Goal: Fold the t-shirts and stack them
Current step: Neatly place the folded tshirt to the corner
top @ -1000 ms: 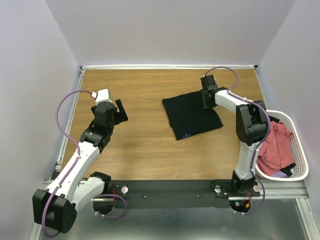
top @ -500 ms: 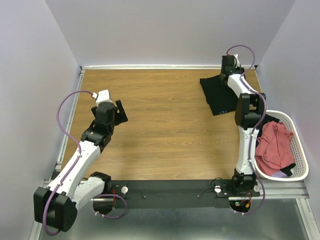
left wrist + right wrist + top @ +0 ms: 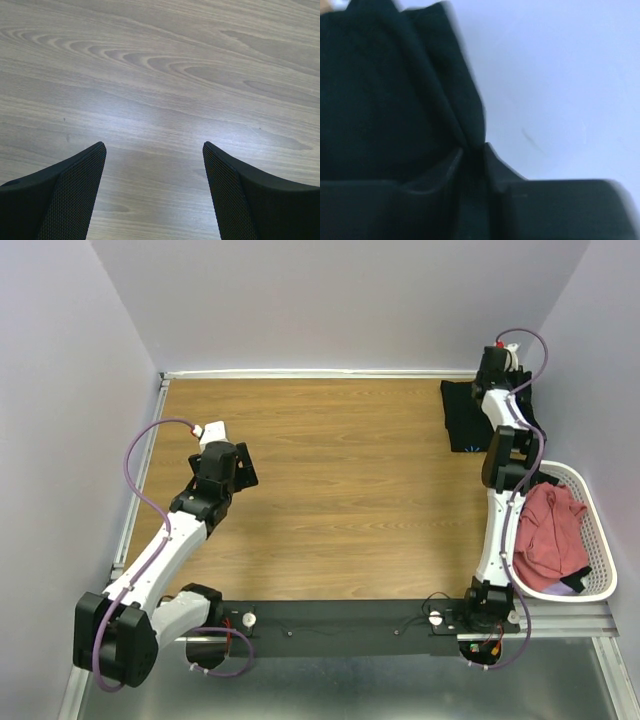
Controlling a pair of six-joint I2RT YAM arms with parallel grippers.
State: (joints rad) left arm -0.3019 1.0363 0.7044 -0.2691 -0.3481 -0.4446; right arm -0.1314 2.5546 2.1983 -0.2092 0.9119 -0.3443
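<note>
While the left gripper point(image 3: 154, 146) hangs wide open over bare wood at about 9 o'clock on the surface point(image 3: 350, 480), with nothing between its mesh-textured fingers, the right gripper point(image 3: 473, 152) reaches out to the far right corner, about 1 o'clock. Its jaws stand close together, with a fold of the black t-shirt point(image 3: 464, 422) pinched in the narrow slot between them and the cloth drawn up into a ridge there. The rest of that shirt lies folded on the surface under the arm, near the back wall. Off the right edge at 4 o'clock, a salmon-red t-shirt point(image 3: 548, 532) sits crumpled in the white mesh basket point(image 3: 603, 558).
</note>
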